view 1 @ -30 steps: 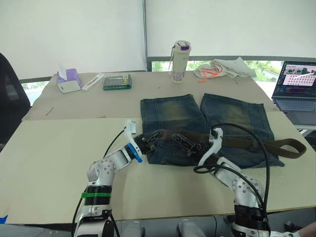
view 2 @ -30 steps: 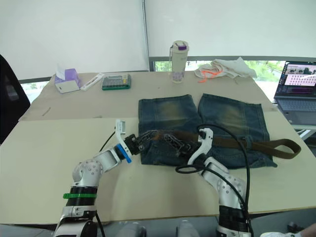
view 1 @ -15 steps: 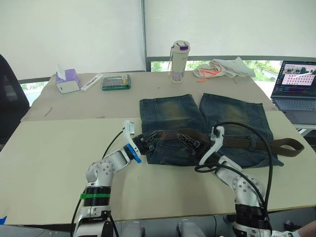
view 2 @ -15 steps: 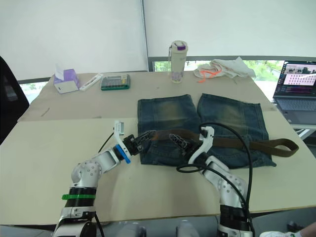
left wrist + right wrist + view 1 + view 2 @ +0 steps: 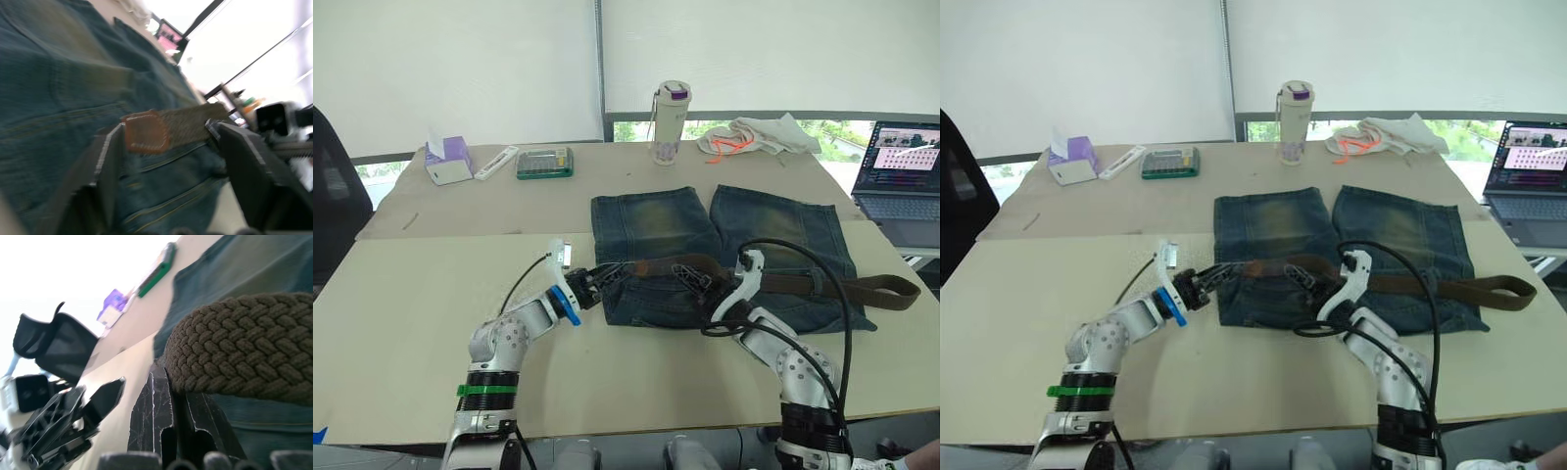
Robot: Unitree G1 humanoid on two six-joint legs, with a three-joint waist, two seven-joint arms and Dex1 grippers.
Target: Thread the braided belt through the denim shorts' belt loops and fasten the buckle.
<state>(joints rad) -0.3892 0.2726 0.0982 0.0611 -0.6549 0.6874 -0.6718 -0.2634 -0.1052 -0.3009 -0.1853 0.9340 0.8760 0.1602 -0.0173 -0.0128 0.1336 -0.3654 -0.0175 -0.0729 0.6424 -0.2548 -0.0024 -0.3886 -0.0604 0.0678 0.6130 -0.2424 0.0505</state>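
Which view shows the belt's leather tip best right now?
The left wrist view: the braided belt's tan leather tip lies on the denim shorts, between the open left gripper's fingers. The eye views show it small; the right wrist view shows braid.

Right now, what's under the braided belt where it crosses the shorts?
The braided belt lies on the denim shorts along the waistband, its leather tip resting on bare denim. Whether any stretch passes under a belt loop cannot be made out.
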